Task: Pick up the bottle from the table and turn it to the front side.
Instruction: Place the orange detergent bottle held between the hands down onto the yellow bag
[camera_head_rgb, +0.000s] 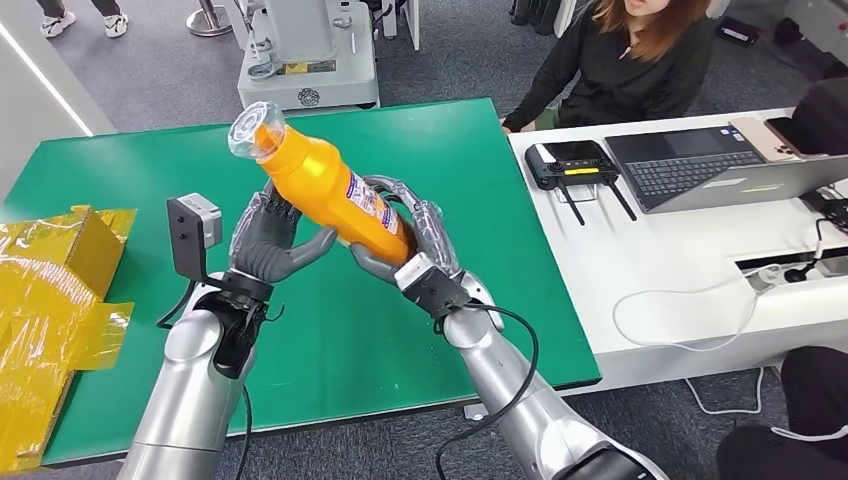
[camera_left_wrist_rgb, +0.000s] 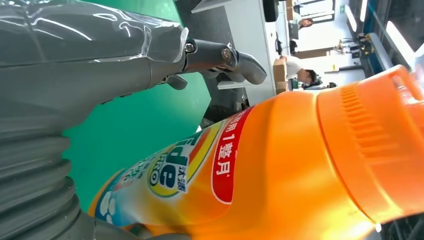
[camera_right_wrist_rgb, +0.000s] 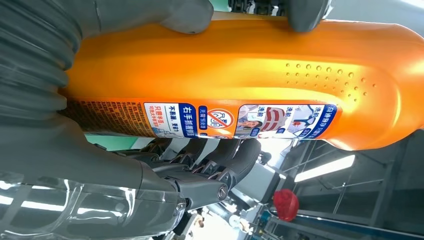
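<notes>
Here the right hand (camera_head_rgb: 415, 245) grips the tilted bottle (camera_head_rgb: 325, 185); the left hand (camera_head_rgb: 270, 240), fingers apart, touches it.

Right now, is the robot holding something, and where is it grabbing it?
The right hand grips the orange bottle around its lower body. The left hand rests beside it.

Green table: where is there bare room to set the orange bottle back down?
Bare green table lies right of the orange plastic bottle toward the white desk, and along the far edge. The near-left side is crowded by crumpled yellow packaging. The right hand grips the bottle; the left hand is beside it.
</notes>
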